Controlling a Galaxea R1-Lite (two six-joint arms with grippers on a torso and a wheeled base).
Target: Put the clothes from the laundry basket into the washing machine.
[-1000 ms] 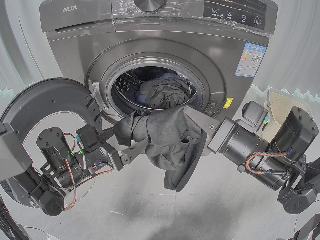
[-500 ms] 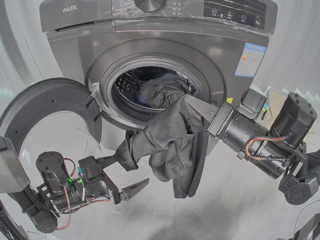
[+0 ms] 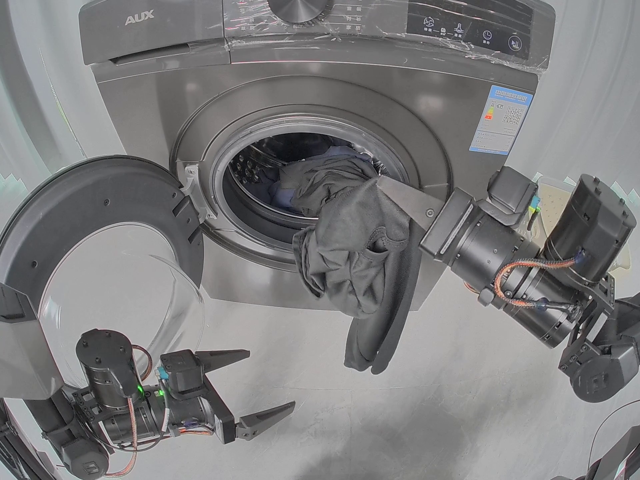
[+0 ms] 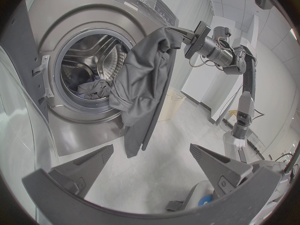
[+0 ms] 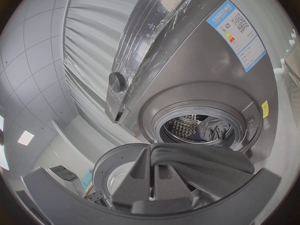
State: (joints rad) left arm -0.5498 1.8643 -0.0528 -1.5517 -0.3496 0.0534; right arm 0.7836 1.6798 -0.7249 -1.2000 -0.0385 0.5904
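Observation:
A dark grey garment (image 3: 353, 255) hangs from my right gripper (image 3: 383, 185), which is shut on its top edge at the lower right rim of the washing machine (image 3: 167, 101) opening. Most of the cloth dangles outside, down the machine's front. The right wrist view shows the garment (image 5: 203, 166) draped from the shut fingers (image 5: 140, 172). More clothes (image 3: 320, 181) lie inside the drum. My left gripper (image 3: 270, 379) is low at the left, open and empty. From the left wrist, the garment (image 4: 140, 78) hangs well beyond that gripper (image 4: 150, 147).
The round door (image 3: 93, 201) stands swung open to the left, just above my left arm. A cream laundry basket (image 3: 560, 201) sits on the floor right of the machine, behind my right arm. Bare grey floor (image 3: 300, 421) lies in front.
My left gripper has let go of the garment and moved back and slightly down. My right gripper still holds the garment at the drum opening.

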